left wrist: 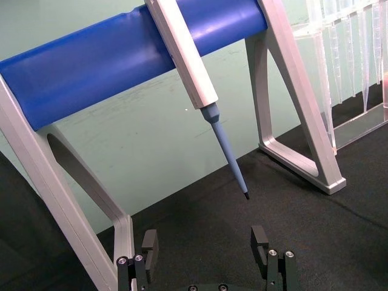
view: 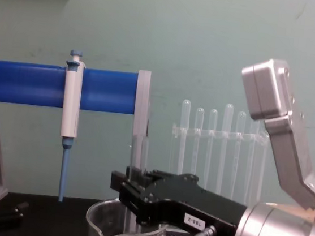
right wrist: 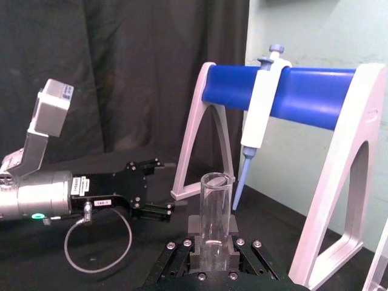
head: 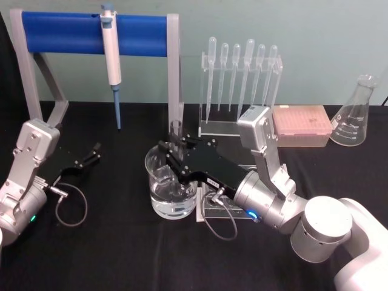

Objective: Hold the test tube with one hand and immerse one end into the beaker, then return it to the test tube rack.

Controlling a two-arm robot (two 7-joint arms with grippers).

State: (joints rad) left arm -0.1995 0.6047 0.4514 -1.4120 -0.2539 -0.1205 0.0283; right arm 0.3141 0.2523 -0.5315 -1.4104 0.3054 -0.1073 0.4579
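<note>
The test tube (head: 176, 130) stands upright, and my right gripper (head: 174, 153) is shut on it around its middle. The right wrist view shows the tube (right wrist: 214, 209) between the two fingers with its open rim up. Its lower part reaches down inside the beaker (head: 159, 193), which holds clear water; I cannot tell how deep the tip sits. In the chest view the right gripper (view: 130, 190) holds the tube (view: 135, 160) above the beaker (view: 100, 221). My left gripper (head: 92, 154) rests open at the left of the table, apart from both, with nothing between its fingers (left wrist: 260, 237).
A stand with a blue bar (head: 79, 33) carries a white-and-blue pipette (head: 111, 57) behind the beaker. A clear rack of plastic pipettes (head: 239, 79), a pink tip box (head: 301, 124) and a conical flask (head: 356, 115) stand at the back right. A clear rack (head: 213, 211) lies under my right wrist.
</note>
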